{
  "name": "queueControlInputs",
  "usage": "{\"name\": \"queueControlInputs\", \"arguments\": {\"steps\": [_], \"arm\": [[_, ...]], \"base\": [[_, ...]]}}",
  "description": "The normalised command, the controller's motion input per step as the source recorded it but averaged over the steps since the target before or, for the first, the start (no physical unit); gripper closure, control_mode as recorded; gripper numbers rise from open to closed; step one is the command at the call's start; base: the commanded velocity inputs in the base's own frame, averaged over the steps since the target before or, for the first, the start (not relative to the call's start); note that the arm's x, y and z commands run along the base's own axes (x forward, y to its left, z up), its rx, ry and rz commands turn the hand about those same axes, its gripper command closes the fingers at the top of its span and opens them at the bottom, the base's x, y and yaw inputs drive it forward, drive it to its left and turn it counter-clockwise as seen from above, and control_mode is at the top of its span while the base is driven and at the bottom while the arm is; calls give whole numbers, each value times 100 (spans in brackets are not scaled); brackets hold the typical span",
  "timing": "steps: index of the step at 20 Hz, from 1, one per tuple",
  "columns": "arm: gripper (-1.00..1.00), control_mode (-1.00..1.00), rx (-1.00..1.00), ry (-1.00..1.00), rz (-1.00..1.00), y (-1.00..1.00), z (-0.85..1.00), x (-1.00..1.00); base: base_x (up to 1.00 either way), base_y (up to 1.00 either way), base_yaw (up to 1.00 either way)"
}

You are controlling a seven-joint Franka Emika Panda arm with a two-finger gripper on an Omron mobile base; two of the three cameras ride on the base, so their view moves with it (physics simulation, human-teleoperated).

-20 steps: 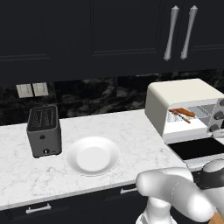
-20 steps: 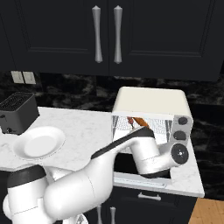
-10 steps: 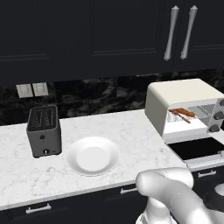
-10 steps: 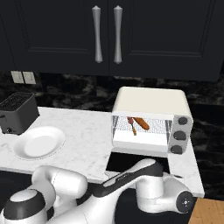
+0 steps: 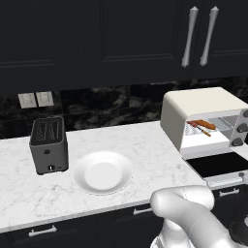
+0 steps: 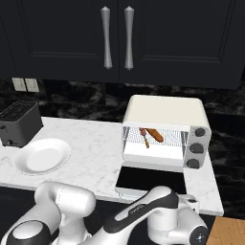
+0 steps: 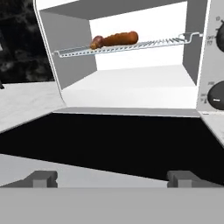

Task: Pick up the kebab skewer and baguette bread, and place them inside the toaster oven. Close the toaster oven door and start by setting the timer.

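The toaster oven [image 6: 165, 115] holds the baguette bread [image 6: 154, 135] and kebab skewer [image 6: 144, 137] on its rack; the toaster oven door [image 7: 109, 144] lies open. The tool [image 7: 111, 178] is low before it, fingertips spread wide apart, holding nothing.

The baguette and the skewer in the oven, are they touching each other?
Cannot tell. In the right base view the baguette and kebab skewer lie close together, and no gap or contact shows plainly.
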Motion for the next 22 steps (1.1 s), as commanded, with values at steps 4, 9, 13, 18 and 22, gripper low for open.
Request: {"name": "queueControlInputs", "arguments": {"steps": [4, 9, 13, 18, 22], "arm": [[-100, -100, 0, -2, 0, -2, -23, -36], [-100, -100, 0, -9, -5, -1, -1, -45], [-100, -100, 0, -11, -5, 0, -16, -25], [-100, -100, 0, -10, -1, 0, -43, -2], [-100, -100, 0, -7, 0, 0, -36, 0]], "base": [[0, 0, 0], [0, 0, 0], [0, 0, 0], [0, 0, 0], [0, 0, 0]]}}
